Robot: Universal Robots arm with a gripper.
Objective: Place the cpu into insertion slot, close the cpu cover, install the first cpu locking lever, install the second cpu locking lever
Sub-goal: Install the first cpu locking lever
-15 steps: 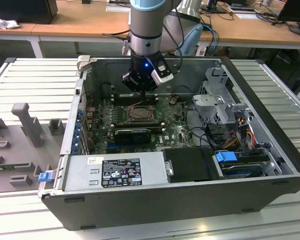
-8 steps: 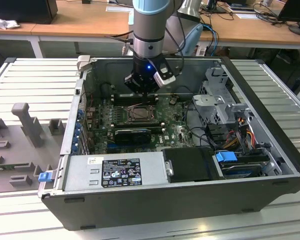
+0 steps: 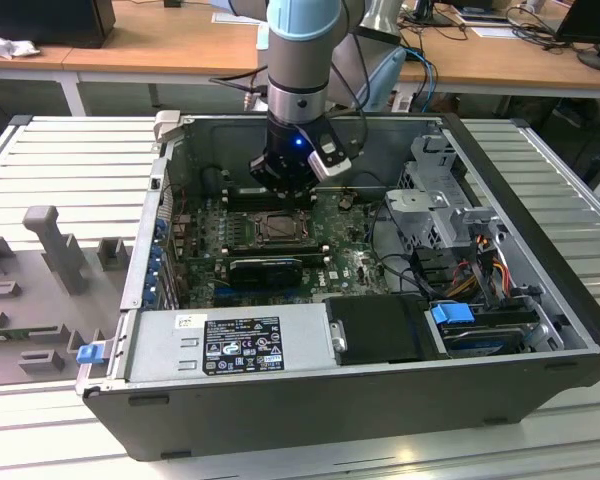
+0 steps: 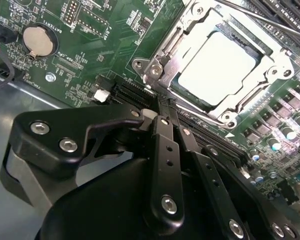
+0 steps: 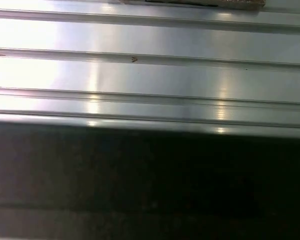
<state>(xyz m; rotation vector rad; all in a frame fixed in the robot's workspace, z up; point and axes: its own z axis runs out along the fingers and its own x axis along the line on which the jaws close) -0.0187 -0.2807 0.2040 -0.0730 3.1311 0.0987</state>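
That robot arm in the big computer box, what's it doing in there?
The arm's gripper is reaching down into an open computer case, just above the motherboard. In the second wrist view, the cpu already sits in the insertion slot, and the cpu cover lies closed around it like a metal frame. The gripper hovers right beside the slot and holds nothing that can be seen.

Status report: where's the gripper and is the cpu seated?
Gripper over the motherboard beside the insertion slot. Cpu seated, cpu cover down around it.
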